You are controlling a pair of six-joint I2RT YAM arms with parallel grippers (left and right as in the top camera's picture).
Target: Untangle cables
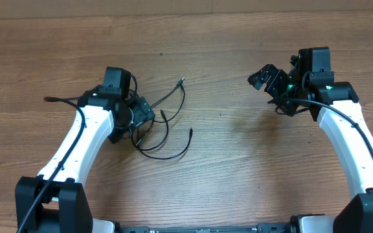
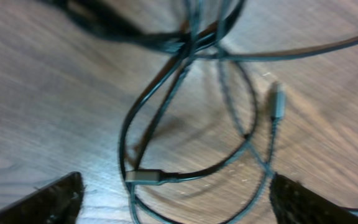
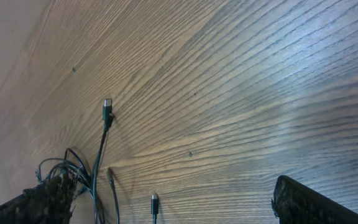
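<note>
Brown wood-grain desk (image 1: pixel 225 39), two white arms with black wrists reaching in from the near edge.

Thin black cables (image 1: pixel 167 133): one loose tangle on the left half of the desk, lying flat on the wood. The knotted part sits under and against the left arm's wrist. Loops spread out from there toward the centre of the desk. One long strand runs up and away, ending in a small plug (image 1: pixel 182 81). A second plug end (image 1: pixel 192 131) lies at the outer edge of the lowest loop. A third, short end (image 1: pixel 162 114) points into the middle of the loops.

Left pincer (image 1: pixel 138 116): low over the tangle, jaws wide apart. From the left wrist camera its two dark fingers (image 2: pixel 48 199) stand at the bottom corners, and the cords cross on the desk in the gap between them. Nothing is clamped. In that view several strands bunch together near the top and fan downward. A silver-tipped connector (image 2: pixel 145 177) lies near the left finger. Another connector (image 2: pixel 278 102) lies off to the right. The view is blurred, so I cannot tell how many separate cords there are.

Right pincer (image 1: pixel 269 83): over the right half of the desk, well apart from the tangle, tilted toward the centre. Jaws spread wide, with bare wood and a few small cable plugs showing in the gap. Its wrist camera looks across the desk at the cords from afar. A few plug tips stand out on the wood, and the bunched part is at the left finger's edge of the view.
</note>
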